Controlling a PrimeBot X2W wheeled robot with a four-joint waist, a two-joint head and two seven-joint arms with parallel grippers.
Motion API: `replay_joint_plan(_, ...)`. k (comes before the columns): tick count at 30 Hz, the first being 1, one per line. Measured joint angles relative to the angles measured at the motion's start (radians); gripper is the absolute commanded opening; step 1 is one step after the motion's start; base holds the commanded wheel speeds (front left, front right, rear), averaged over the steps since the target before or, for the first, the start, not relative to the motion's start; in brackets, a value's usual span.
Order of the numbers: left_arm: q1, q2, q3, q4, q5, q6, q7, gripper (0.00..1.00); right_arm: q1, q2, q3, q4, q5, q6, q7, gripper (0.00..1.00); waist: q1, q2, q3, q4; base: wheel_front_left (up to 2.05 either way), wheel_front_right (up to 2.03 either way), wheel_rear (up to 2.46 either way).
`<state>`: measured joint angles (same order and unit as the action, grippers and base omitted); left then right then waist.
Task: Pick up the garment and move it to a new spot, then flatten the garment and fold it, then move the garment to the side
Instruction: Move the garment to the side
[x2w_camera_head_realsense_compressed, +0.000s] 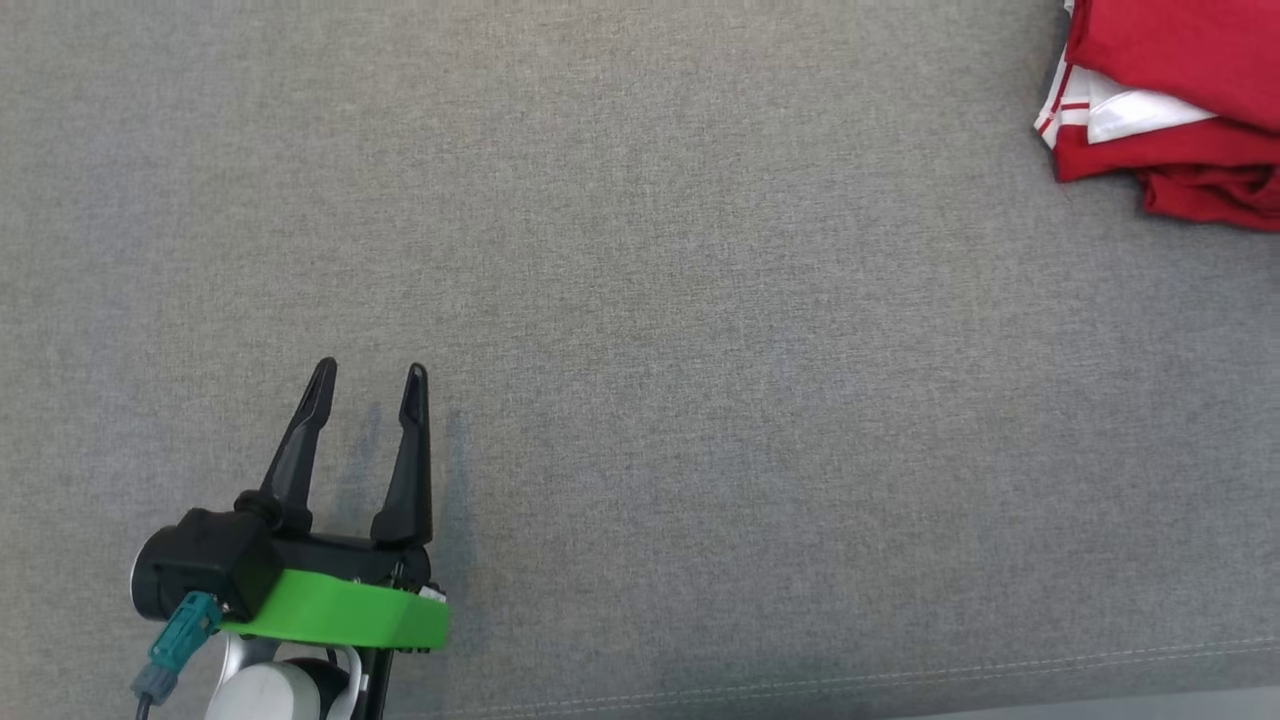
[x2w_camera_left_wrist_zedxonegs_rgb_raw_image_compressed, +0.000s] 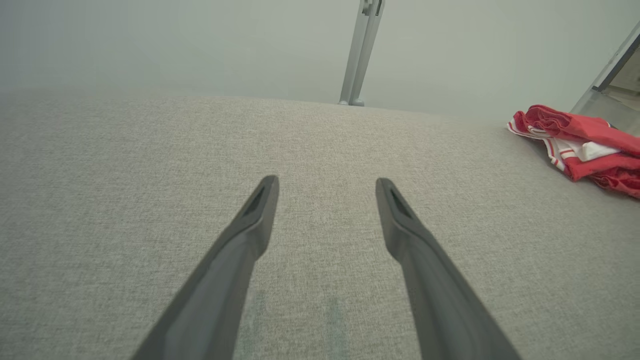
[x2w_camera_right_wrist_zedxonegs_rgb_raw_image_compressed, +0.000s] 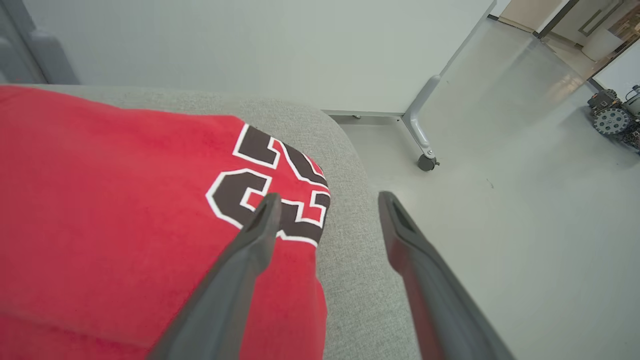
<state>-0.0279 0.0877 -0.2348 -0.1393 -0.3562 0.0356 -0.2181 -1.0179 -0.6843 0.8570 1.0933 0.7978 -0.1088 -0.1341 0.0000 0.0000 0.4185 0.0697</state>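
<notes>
The garment (x2w_camera_head_realsense_compressed: 1180, 110) is a red jersey with white trim, folded into a pile at the far right corner of the grey cushion (x2w_camera_head_realsense_compressed: 650, 350). My left gripper (x2w_camera_head_realsense_compressed: 370, 385) rests open at the lower left, far from the jersey, with nothing between its fingers. From the left wrist the garment (x2w_camera_left_wrist_zedxonegs_rgb_raw_image_compressed: 580, 145) lies off to the right, beyond the open left gripper (x2w_camera_left_wrist_zedxonegs_rgb_raw_image_compressed: 326, 187). The right gripper (x2w_camera_right_wrist_zedxonegs_rgb_raw_image_compressed: 325, 202) hovers open over the garment's (x2w_camera_right_wrist_zedxonegs_rgb_raw_image_compressed: 125, 210) right edge, where black and white numerals show. One finger is above the cloth, the other above the bare cushion; neither holds anything.
The grey cushion's (x2w_camera_right_wrist_zedxonegs_rgb_raw_image_compressed: 350, 280) right edge drops to a pale floor (x2w_camera_right_wrist_zedxonegs_rgb_raw_image_compressed: 525, 225). A wheeled panel leg (x2w_camera_right_wrist_zedxonegs_rgb_raw_image_compressed: 422, 135) stands on that floor, and some equipment (x2w_camera_right_wrist_zedxonegs_rgb_raw_image_compressed: 615, 117) sits at the far right. A metal post (x2w_camera_left_wrist_zedxonegs_rgb_raw_image_compressed: 360, 50) rises behind the cushion.
</notes>
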Motion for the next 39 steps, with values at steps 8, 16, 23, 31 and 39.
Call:
replay_joint_plan(8,-0.021,0.000,-0.012,0.027,0.000,-0.009,-0.004,1.00,-0.048,0.065,-0.005,-0.053,0.002,0.015,-0.087,1.00,0.0000,0.0000,-0.058,-0.027,0.00,0.00,0.00)
replay_joint_plan(16,-0.054,-0.011,0.057,0.058,-0.019,0.019,-0.015,1.00,-0.049,0.209,-0.018,-0.160,0.012,0.049,-0.121,1.00,0.0000,0.0000,-0.137,-0.063,0.00,0.00,0.00)
replay_joint_plan(23,-0.054,-0.019,0.087,0.088,-0.037,0.039,-0.022,1.00,0.040,0.273,-0.095,-0.282,0.040,0.066,-0.121,1.00,0.0000,0.0000,-0.218,-0.099,0.00,0.00,0.00)
replay_joint_plan(31,-0.005,-0.034,0.113,0.101,-0.061,0.053,-0.030,1.00,0.213,0.300,-0.212,-0.470,-0.003,0.045,-0.121,1.00,-0.0001,0.0000,-0.318,-0.127,0.00,0.00,0.00)
replay_joint_plan(39,0.046,-0.035,0.139,0.106,-0.062,0.061,-0.030,1.00,0.394,0.337,-0.260,-0.622,-0.097,0.007,-0.121,1.00,-0.0001,0.0000,-0.373,-0.128,0.00,0.00,0.00)
